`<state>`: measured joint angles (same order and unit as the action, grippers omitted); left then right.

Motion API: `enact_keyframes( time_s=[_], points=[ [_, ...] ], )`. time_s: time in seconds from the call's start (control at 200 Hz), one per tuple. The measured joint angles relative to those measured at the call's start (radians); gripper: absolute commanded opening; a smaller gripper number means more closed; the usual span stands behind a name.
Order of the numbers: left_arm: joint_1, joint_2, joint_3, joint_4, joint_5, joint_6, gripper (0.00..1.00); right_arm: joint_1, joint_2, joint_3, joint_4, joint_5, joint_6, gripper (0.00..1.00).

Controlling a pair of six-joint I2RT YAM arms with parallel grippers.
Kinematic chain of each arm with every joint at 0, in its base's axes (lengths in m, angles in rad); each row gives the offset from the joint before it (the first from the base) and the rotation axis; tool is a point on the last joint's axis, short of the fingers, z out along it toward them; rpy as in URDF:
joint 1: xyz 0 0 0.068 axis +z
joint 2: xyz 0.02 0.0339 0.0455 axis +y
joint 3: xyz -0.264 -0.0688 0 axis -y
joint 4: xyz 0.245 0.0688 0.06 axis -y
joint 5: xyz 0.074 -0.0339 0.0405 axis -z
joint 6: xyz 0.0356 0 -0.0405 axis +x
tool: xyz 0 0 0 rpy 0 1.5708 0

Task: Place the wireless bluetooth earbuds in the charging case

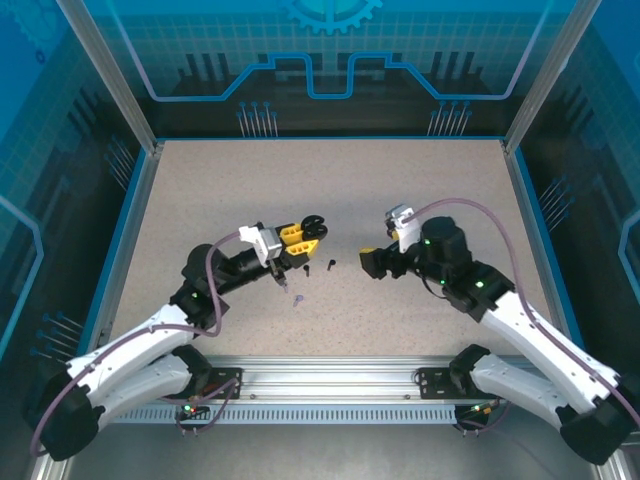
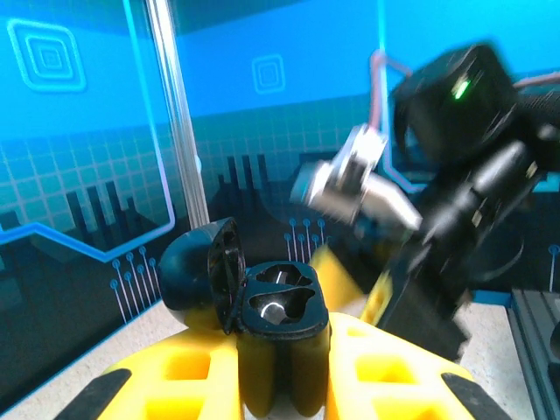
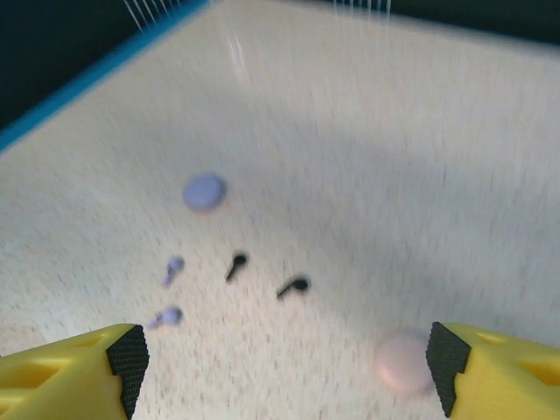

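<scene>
Left gripper [image 1: 303,238] clamping black case [image 2: 278,302], lid open, both wells sitting empty. Right gripper [image 3: 280,363] hovering over table [image 3: 367,175], jaws wide, holding nothing. black earbuds [image 3: 236,264] lying on table beside lilac earbuds [image 3: 173,267]. Nothing inserted yet; picking and seating all pending.

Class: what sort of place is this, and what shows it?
Probably a robotics lab test cell: aluminium frame posts, printed blue backdrop panels, and two robot arms mounted at a speckled table.
</scene>
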<state>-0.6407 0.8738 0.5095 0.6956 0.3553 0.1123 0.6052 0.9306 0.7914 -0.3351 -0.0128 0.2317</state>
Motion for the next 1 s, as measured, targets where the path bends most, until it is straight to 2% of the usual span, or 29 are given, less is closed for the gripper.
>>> enact_keyframes(
  time_s=[0.225,0.515,0.67,1.001],
  points=[
    [0.0,-0.072,-0.006,0.001,-0.022,-0.035,0.01,0.018,0.301,0.039,-0.026,0.013,0.163,0.7],
    [0.0,-0.116,-0.008,0.0,-0.049,-0.093,0.0,0.108,0.663,0.311,-0.058,0.047,0.231,0.61],
    [0.0,-0.132,-0.008,-0.002,-0.056,-0.115,0.0,0.117,0.791,0.41,-0.088,0.067,0.252,0.56],
    [0.0,-0.137,-0.008,-0.012,-0.072,-0.13,0.0,0.137,0.972,0.516,-0.168,0.091,0.259,0.55]
  ],
)
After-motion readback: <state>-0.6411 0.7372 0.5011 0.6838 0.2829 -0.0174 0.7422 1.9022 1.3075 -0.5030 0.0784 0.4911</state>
